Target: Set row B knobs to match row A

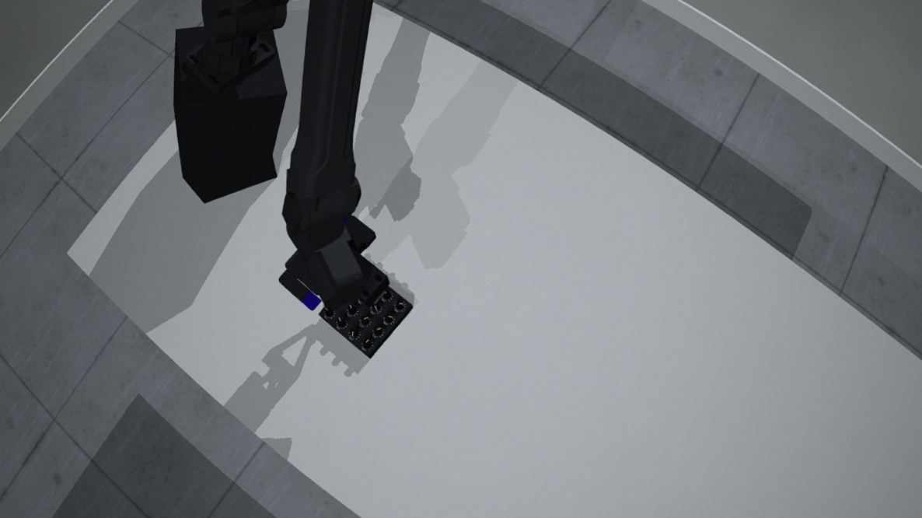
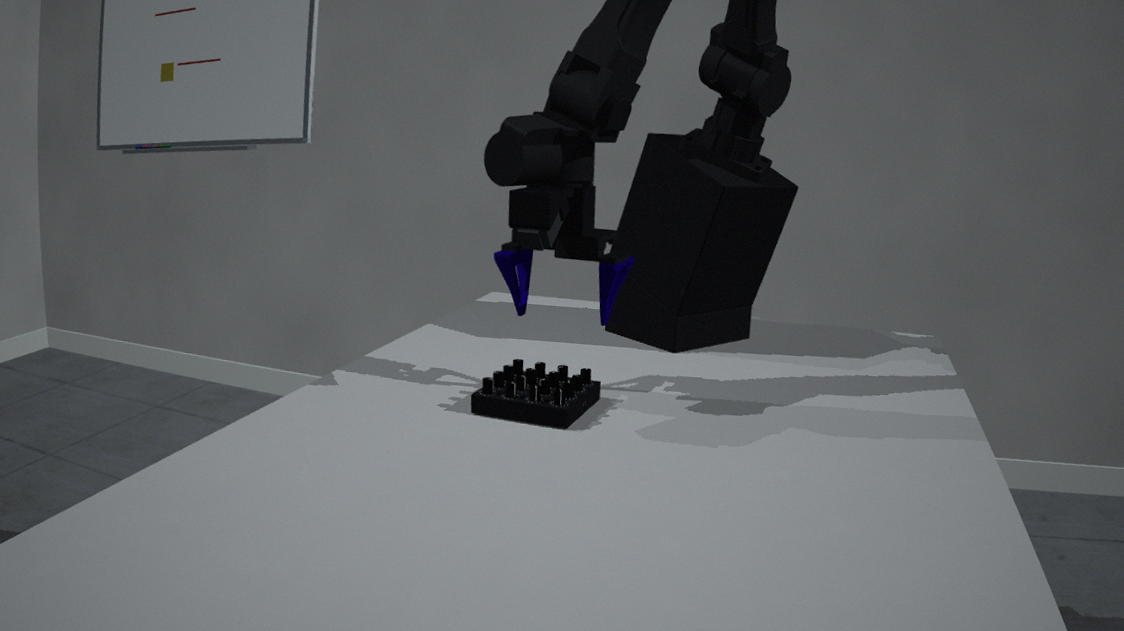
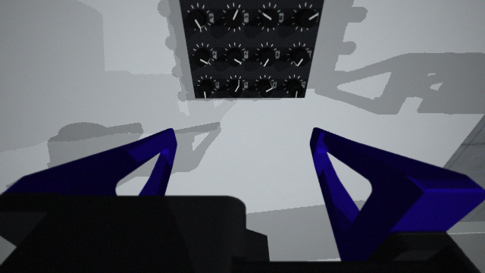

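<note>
Here the flat black knob box (image 2: 534, 399) with its rows of small black knobs stands on the white table top (image 2: 584, 540), below the jaws and a little ahead of them, well apart from both tips. In the wrist view the box (image 3: 251, 49) is cut off by the upper edge, so only three rows of four knobs show there; the printed names beside the knobs are too blurred to read, and which row is A or B cannot be told. The socket side is not visible in any view. From the top view the box (image 1: 370, 322) sits about parallel to the table's edges, and the arm's wrist covers its nearer corner. The box looks nearly square, so a long axis is hard to make out. White lines on the knobs point various ways; the marks they meet are too small to judge.

The black gripper with blue triangular fingers (image 2: 563, 300) hangs above the box, spread fully wide and holding nothing. Behind the jaws stands the arm's tall black pedestal block (image 2: 716, 235), and a whiteboard (image 2: 211, 34) hangs on the grey wall.
</note>
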Robot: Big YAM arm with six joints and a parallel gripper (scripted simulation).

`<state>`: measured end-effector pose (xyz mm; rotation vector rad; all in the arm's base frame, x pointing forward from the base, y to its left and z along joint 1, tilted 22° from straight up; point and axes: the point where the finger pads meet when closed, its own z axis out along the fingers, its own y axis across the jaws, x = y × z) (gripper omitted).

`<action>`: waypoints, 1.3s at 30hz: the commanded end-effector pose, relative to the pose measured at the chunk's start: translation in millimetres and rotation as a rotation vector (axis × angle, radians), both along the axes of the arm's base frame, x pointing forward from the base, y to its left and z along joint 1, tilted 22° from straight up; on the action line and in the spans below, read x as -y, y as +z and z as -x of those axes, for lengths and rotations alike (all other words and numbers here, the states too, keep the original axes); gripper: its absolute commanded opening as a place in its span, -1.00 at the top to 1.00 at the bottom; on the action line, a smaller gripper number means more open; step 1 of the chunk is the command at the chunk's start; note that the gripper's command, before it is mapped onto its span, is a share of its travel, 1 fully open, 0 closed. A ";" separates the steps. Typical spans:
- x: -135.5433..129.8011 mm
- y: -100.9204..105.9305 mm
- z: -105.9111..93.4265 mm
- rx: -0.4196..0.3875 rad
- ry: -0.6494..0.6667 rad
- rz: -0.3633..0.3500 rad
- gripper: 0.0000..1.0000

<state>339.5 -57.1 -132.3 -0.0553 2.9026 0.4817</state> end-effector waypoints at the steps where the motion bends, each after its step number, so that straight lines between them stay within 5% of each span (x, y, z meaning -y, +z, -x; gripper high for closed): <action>1: 4.4 5.2 -4.3 0.031 0.001 0.007 -1.00; 22: -5.8 10.5 -23.0 0.004 -0.040 -0.007 -1.00; 23: -5.8 10.5 -23.1 0.004 -0.040 -0.007 0.65; 39: -2.1 8.5 -15.2 -0.004 -0.055 -0.009 0.65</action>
